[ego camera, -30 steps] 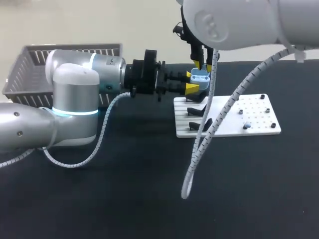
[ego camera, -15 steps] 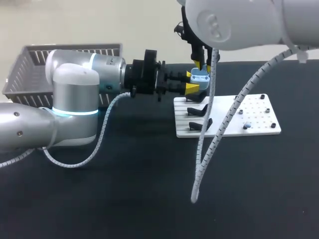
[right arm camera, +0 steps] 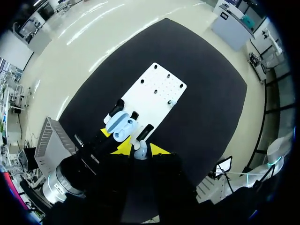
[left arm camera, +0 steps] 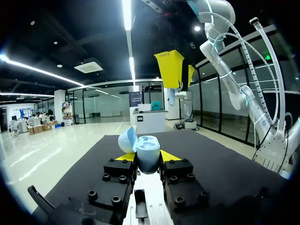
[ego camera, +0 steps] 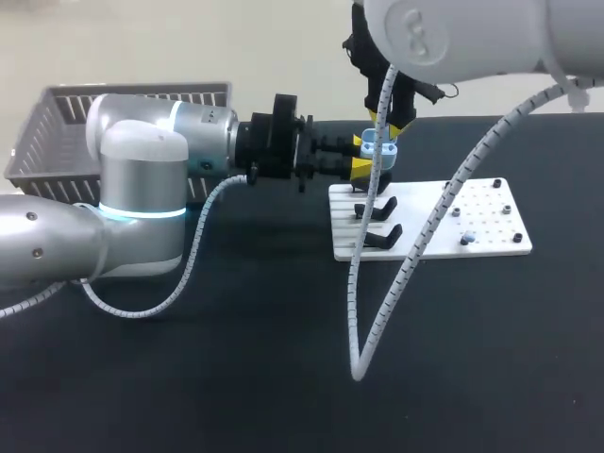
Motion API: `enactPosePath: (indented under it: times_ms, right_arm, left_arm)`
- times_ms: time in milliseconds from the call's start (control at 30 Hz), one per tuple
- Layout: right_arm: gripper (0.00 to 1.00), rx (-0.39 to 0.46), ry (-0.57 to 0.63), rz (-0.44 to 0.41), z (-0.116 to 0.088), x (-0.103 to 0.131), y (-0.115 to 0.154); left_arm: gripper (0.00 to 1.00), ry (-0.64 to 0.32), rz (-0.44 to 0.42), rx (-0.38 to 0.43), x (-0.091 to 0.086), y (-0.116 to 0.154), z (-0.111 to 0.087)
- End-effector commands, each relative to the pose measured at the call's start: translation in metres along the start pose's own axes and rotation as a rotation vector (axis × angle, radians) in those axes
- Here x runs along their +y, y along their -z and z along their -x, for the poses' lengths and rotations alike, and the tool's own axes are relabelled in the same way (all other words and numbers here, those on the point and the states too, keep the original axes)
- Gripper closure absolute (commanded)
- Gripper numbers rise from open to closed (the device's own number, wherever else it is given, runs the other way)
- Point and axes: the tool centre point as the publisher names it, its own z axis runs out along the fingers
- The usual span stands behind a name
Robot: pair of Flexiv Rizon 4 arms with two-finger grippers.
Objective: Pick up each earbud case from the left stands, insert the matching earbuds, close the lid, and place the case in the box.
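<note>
- The counter point(ego camera: 236, 377) is black.
- A white board point(ego camera: 486, 226) lies flat on it, carrying black stands point(ego camera: 379, 236).
- A grey basket point(ego camera: 47, 132) sits well left of the board.

Case point(ego camera: 379, 144) over board point(ego camera: 481, 226); basket point(ego camera: 47, 132) left.

A matte black table point(ego camera: 236, 359) fills the head view, and toward its right a white rectangular board point(ego camera: 491, 222) lies flat on it, one end dotted with rows of small holes and a few dark screw heads point(ego camera: 517, 238).
</note>
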Motion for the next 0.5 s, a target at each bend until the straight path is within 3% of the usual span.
enactPosePath:
  times_ms: [33,500]
  right_arm:
    - [1.0,-0.011,-0.001,-0.026,0.0,0.011,-0.004]
    - [1.0,-0.052,0.018,-0.041,0.0,0.016,-0.017]
  left_arm:
    - [1.0,-0.001,0.001,-0.002,0.0,0.0,-0.001]
    - [1.0,-0.001,0.001,-0.002,0.0,0.0,-0.001]
